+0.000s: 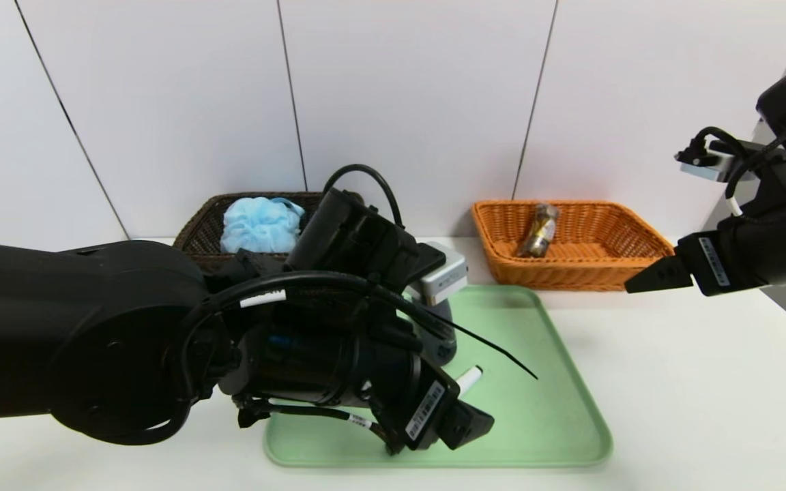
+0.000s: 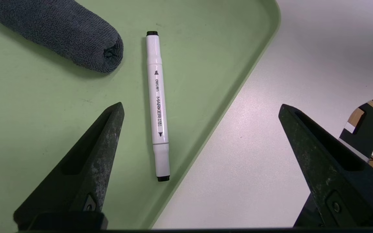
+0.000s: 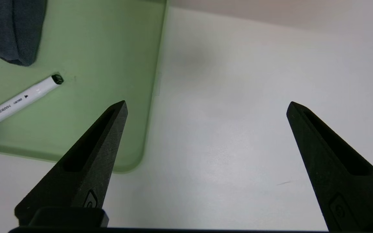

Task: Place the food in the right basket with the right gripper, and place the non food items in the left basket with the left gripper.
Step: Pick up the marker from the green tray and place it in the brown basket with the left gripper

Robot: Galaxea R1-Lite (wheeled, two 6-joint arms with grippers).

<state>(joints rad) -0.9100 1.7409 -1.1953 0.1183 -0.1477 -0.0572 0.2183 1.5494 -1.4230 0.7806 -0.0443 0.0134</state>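
Left wrist view, marker (image 2: 157,106) flat, lengthwise between fingers

A: What colours do I have on the pale green tray (image 1: 557,416)?

B: I see a white marker (image 2: 157,106) with black caps and black lettering, and a dark grey towel roll (image 2: 60,32).

A: Behind the tray?

B: I see a dark brown woven basket (image 1: 202,232) holding a light blue puff (image 1: 260,221), and an orange woven basket (image 1: 591,269).
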